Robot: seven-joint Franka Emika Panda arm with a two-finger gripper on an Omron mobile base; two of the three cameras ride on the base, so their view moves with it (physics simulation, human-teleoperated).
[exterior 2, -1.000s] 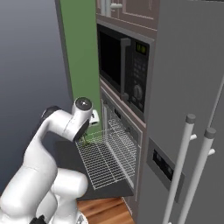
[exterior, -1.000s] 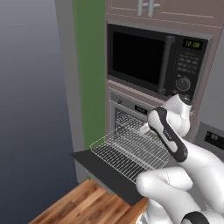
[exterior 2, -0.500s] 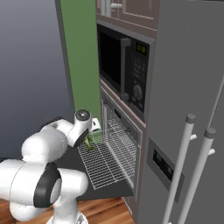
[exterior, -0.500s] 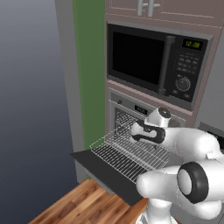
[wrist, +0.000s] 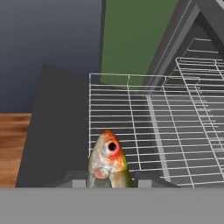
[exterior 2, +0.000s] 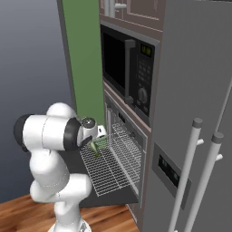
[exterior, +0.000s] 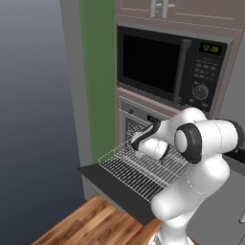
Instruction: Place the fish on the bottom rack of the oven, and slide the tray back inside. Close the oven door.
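Left to right: grey wall, then a green wall panel [exterior: 98,72] running up beside the appliance column. Wood floor [exterior: 91,225] at the bottom left.

The oven door [exterior: 112,184] was dropped fully open, lying flat, dark glass facing up. The bottom rack [exterior: 143,170] was pulled out over the door, wire grid, its outer edge hanging above the door panel and its inner end at the oven [exterior: 139,117] cavity mouth. In the hand view a second wire rack [wrist: 203,83] sat higher up, inside the cavity.

Gripper [wrist: 109,183] was over the near-left part of the pulled-out rack, clamped on the fish [wrist: 108,159]. The hand view showed the fish's head sticking out between the two finger tips, red eye visible, orange-pale head, greenish body at the jaws. Fish was held above the rack; I couldn't tell whether it touched the bars. From the right base view the fish [exterior 2: 96,148] showed as a small green sliver hanging under the gripper [exterior 2: 97,144], over the rack [exterior 2: 115,163] edge nearest the arm.

Above the oven: black microwave [exterior: 167,64] with vertical handle, keypad and dial, clock display lit. Cabinet doors [exterior: 158,7] above that.

Far right: grey fridge [exterior 2: 199,113] with two vertical bar handles.
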